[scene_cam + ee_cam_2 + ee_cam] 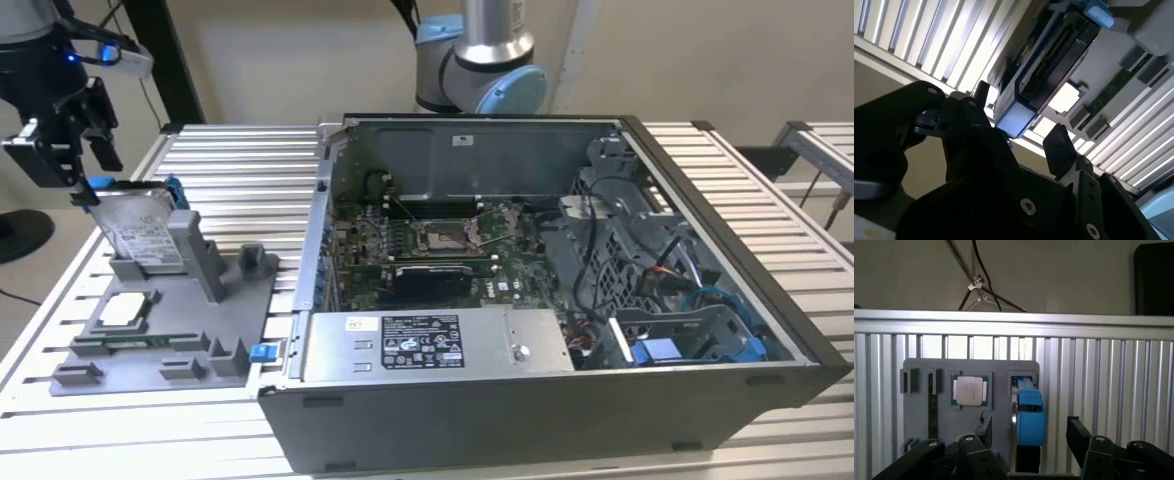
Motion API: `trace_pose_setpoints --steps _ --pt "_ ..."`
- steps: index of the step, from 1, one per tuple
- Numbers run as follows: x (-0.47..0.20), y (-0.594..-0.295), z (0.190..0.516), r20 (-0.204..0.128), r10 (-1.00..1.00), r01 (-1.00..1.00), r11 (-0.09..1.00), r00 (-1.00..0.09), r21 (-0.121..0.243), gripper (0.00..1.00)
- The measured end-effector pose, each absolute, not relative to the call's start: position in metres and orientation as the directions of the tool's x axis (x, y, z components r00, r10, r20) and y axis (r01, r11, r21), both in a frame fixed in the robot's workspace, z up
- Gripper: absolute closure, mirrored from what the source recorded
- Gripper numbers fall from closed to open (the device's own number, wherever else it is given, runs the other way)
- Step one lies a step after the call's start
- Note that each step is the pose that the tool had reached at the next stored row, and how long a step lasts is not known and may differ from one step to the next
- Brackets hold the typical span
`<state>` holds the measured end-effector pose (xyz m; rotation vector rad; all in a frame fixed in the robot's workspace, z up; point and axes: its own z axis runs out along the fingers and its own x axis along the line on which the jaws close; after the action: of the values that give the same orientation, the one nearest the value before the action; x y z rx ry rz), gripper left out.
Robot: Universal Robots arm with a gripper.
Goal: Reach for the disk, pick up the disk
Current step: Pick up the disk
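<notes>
As the gripper (1029, 425) hangs spread, the disk (142, 236) stands just below it.

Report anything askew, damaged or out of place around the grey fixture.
Nothing stands out. The silver-grey hard drive with blue rails stands on edge in a slot of the grey plastic fixture, apparently seated. The black hand, open, brackets its upper end.

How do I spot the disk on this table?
On the exterior view's left, beside the open grey computer case, sits a grey plastic holder tray. The disk stands propped at its far end: a silver-grey rectangular drive. Unlike the small square silver chip lying flat nearby, it has a white label and blue rails.
</notes>
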<state>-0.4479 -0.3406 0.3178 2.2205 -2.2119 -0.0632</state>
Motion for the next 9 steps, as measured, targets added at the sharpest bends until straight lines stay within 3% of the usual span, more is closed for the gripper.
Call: trace_pose_setpoints --steps 9 --pt "-0.445 -0.340 0.301 -0.024 -1.000 -0.999 -0.004 0.003 0.033 0.00"
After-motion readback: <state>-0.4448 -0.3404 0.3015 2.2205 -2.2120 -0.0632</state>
